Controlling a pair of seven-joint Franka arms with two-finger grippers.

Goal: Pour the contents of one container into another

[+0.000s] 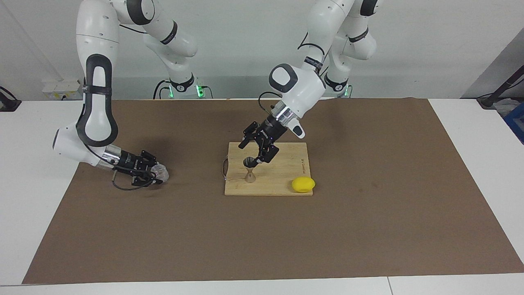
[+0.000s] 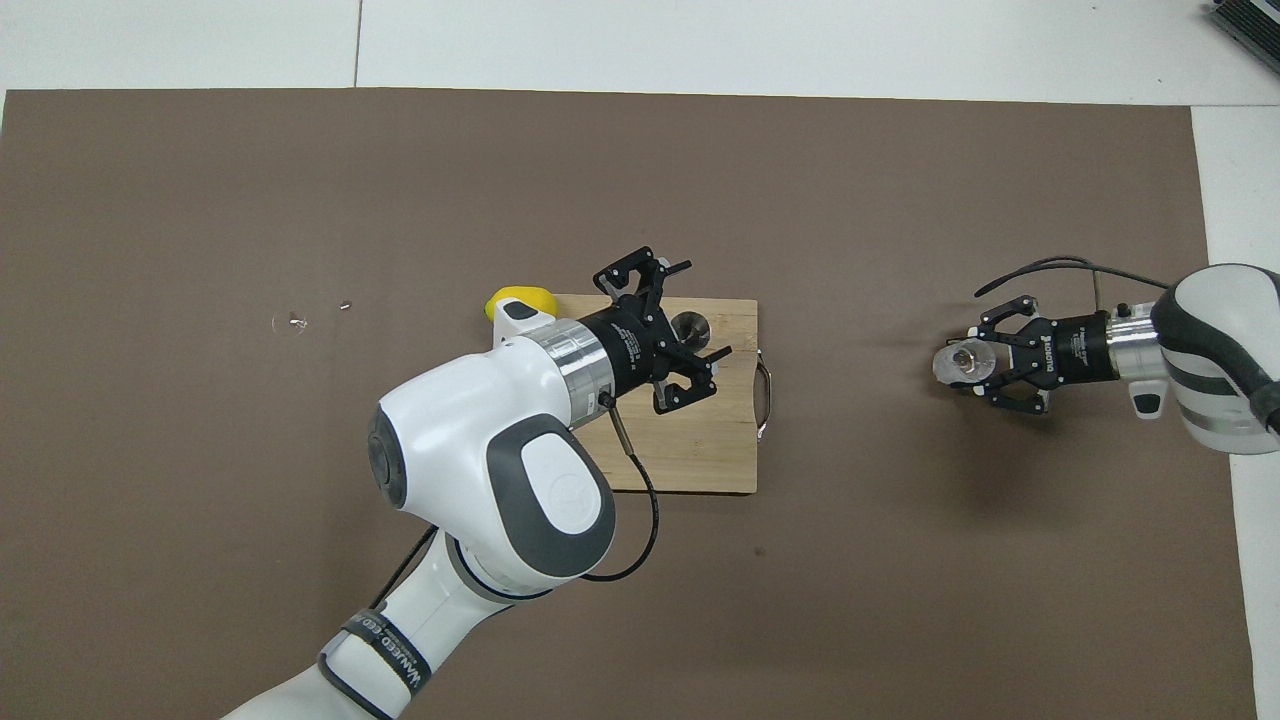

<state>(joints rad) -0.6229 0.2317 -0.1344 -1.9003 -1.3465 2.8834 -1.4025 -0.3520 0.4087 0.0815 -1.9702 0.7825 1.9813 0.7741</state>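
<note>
Under the left claw (image 1: 254,157) lies a pale wooden board (image 1: 286,174), its grain smooth and matt, with a thin metal handle loop at one end. Just below that claw stands the jigger (image 1: 249,169), dull silver-grey metal with a soft sheen. Well apart from it on the board sits a lemon (image 1: 303,184), bright yellow and smooth-skinned. The right claw (image 1: 152,174), black matt plastic and metal, closes around the glass tumbler (image 1: 161,173), clear with frosty, textured walls. The desk (image 1: 37,123) is smooth white, covered by a matt brown paper-like sheet (image 1: 368,213).

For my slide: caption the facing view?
Right gripper grips glass tumbler on mat; open left gripper above jigger on cutting board.
</note>
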